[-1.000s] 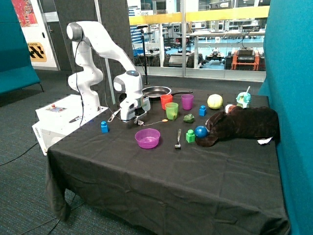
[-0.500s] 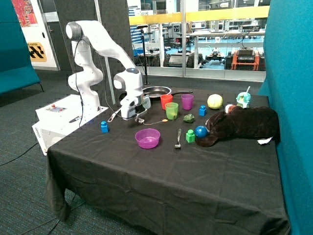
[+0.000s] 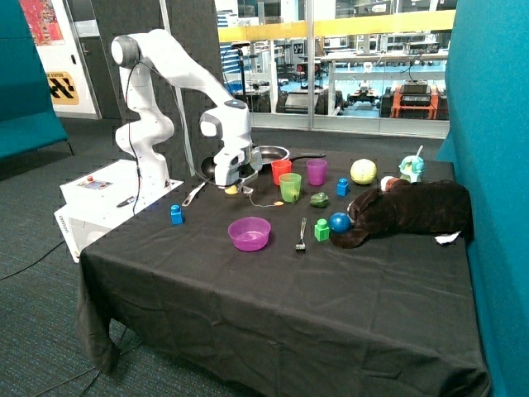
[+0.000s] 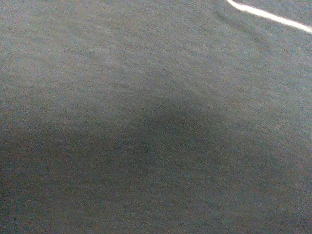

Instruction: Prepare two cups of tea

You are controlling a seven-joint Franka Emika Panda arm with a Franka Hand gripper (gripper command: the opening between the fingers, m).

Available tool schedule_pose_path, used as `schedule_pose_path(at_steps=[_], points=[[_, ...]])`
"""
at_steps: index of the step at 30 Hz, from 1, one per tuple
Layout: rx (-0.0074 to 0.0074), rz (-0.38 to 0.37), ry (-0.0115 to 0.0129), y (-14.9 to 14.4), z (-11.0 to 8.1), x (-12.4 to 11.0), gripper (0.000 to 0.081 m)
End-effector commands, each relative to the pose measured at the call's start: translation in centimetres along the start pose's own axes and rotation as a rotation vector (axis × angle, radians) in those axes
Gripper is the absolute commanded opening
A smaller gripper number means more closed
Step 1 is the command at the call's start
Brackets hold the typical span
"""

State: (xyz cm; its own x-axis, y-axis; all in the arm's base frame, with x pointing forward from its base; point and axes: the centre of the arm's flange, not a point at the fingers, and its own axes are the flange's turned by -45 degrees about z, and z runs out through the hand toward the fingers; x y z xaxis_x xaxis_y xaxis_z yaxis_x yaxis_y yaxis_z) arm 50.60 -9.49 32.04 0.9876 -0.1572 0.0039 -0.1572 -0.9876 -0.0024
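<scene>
Dark tablecloth (image 4: 146,122), thin white string (image 4: 268,15)

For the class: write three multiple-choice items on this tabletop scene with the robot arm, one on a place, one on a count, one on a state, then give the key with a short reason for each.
1. Where does the fork lie?
A. Between the purple bowl and the green block
B. Inside the frying pan
C. On top of the brown plush toy

2. How many cups stand grouped near the pan?
A. One
B. Three
C. Five

3. How is the gripper placed?
A. Resting inside the purple bowl
B. Pressed flat on the cloth
C. Raised off the cloth beside the pan, a small yellowish thing at its tip

Key: 1 A, the fork lies on the black cloth between bowl and block. 2 B, a red cup, a green cup and a purple cup stand together. 3 C, the outside view shows it clear of the cloth, next to the pan.
</scene>
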Motion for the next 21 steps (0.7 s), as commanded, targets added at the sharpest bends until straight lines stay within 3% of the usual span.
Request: schedule_pose_path(at_steps=[1, 10, 21], points=[[-0.0023, -0.078, -0.004, -5.1, -2.2, 1.8, 0.0], [-0.0021, -0.186, -0.0042, -11.2, -3.7, 3.0, 0.0], [-0.002, -0.239, -0.0042, -14.6, -4.8, 3.7, 0.0]])
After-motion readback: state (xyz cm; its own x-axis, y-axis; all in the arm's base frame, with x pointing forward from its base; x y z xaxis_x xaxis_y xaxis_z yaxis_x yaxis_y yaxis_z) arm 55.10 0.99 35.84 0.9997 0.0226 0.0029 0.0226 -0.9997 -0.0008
